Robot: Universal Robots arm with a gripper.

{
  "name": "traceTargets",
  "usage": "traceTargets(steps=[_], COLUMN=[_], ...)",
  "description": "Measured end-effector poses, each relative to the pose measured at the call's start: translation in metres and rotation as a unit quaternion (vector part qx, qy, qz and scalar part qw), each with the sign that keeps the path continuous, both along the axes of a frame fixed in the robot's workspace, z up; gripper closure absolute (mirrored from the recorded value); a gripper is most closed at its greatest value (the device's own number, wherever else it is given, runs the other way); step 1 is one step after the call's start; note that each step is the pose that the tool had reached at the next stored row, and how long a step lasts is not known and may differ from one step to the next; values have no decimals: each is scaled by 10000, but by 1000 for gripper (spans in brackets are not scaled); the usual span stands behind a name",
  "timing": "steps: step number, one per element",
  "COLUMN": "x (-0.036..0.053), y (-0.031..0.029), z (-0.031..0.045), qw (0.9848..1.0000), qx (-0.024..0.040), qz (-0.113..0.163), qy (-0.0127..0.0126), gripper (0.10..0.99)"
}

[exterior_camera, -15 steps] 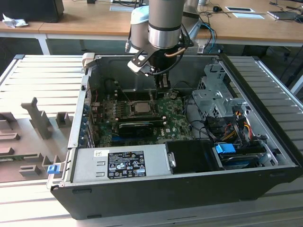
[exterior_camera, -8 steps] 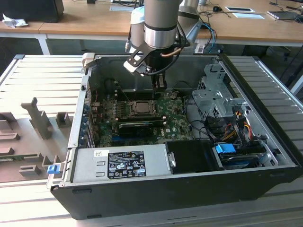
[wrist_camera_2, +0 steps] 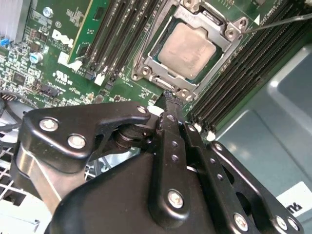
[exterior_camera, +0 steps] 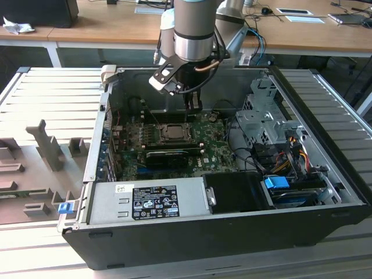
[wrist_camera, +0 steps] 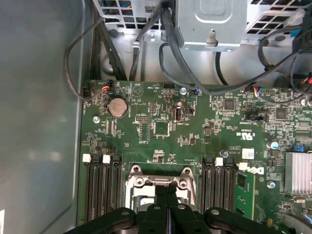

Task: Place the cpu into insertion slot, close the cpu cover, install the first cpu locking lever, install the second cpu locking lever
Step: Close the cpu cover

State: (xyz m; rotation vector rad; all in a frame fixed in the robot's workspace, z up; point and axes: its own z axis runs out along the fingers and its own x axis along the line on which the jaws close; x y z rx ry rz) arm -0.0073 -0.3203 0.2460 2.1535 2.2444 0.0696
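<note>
Cpu (wrist_camera_2: pixel 186 51) just beyond the tips of clenched, empty jaws, untouched.

One open computer case (exterior_camera: pixel 232 232) in the exterior view; one green circuit board (wrist_camera: pixel 161 107) inside it; one cpu (wrist_camera_2: pixel 187 51), with one cpu cover (wrist_camera_2: pixel 148 48) framing it; one gripper (wrist_camera: pixel 165 190) of two fingers (wrist_camera: pixel 160 202); two banks of memory slots (wrist_camera: pixel 104 190), one bank on each side of the cpu; one round coin cell (wrist_camera: pixel 117 106); one finned heatsink (wrist_camera: pixel 297 171); one robot arm (exterior_camera: pixel 195 29); one power supply (exterior_camera: pixel 104 203) bearing two labels (exterior_camera: pixel 156 202), one white and one black; one blue clip (exterior_camera: pixel 65 206) at the exterior view's lower left; one blue tab (exterior_camera: pixel 276 182) toward the exterior view's lower right.
</note>
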Motion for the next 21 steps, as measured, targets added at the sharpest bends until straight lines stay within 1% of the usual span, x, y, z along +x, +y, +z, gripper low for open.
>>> traceTargets(steps=[2,3,10,11,21], x=[-31,-51,-154,-184,-266], y=[-3,-3,-3,-3,-2], z=[-50,-61,-83,-87,-94], qw=[10000,10000,10000,10000,10000], qx=[12,13,13,13,13], qz=[46,60,75,76,79], qy=[0,0,0,1,0], gripper=[980,980,980,980,980])
